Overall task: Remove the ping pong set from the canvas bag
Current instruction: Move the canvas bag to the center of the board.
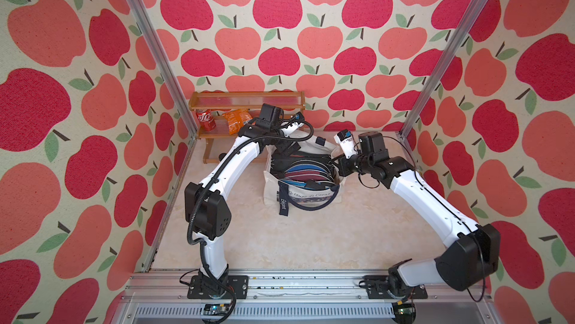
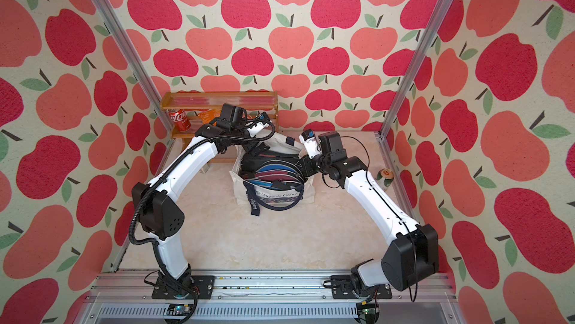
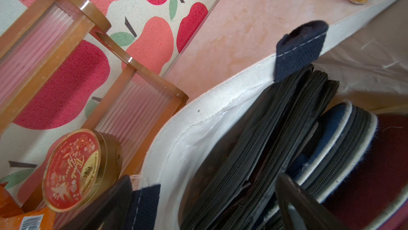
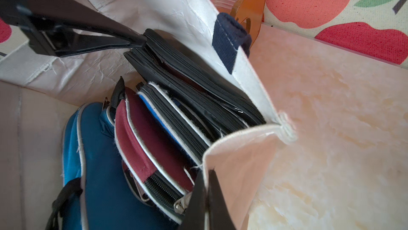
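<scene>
- Left arm (image 1: 230,167) bends toward centre frame, left pincer (image 3: 204,177) spread over the ping pong set (image 1: 303,170).
- Right arm (image 1: 420,195) angles in; right pincer (image 4: 206,195) pinches the canvas bag (image 1: 311,196) rim.

The canvas bag (image 1: 270,189) stands mid-frame on the tabletop (image 1: 280,238) in both top views, the ping pong set (image 1: 306,171) inside it. Up-left of it, a shelf rack (image 1: 245,98) holds a cola can (image 1: 206,120) and, to its right, a snack packet (image 1: 237,121). A drink can (image 2: 385,177) stands at the tabletop's right edge.
</scene>
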You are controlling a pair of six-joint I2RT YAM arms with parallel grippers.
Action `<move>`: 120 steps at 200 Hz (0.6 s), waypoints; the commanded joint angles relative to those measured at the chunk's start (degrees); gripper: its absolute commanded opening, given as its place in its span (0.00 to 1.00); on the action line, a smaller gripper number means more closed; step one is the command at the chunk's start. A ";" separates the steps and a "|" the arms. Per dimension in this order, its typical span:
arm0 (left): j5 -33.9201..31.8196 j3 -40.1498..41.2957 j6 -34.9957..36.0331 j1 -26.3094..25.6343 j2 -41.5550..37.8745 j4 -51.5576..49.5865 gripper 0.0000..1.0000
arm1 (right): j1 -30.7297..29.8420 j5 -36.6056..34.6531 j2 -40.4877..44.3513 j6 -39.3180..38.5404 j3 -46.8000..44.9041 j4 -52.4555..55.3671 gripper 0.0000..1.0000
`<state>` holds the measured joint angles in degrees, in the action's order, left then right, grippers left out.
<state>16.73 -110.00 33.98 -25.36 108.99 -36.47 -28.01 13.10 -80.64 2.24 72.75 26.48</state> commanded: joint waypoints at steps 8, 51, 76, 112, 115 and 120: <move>5.36 -2.81 3.40 0.31 2.64 3.51 1.00 | -1.51 5.17 2.57 -0.99 -2.52 -1.89 0.00; 7.71 -8.00 6.62 0.70 8.60 3.45 0.99 | -2.53 4.84 2.16 -0.28 -3.41 -3.21 0.00; 10.06 -11.70 6.95 1.34 11.52 3.34 1.00 | -3.01 5.34 2.48 -0.81 -3.98 -3.49 0.00; 12.68 -20.97 6.42 1.24 17.07 -2.75 0.83 | -3.10 3.76 2.77 -1.55 -4.66 -3.62 0.00; 12.80 -21.95 6.26 1.20 17.62 -3.55 0.81 | -3.10 3.63 2.77 -1.60 -4.70 -3.75 0.00; 12.94 -23.46 5.96 0.98 18.37 -4.84 0.75 | -3.10 3.52 2.77 -1.71 -4.57 -3.88 0.00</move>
<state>26.26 -126.21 40.21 -24.21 124.53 -35.51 -29.74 14.06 -79.37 2.26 69.32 22.74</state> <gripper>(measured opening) 0.838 0.055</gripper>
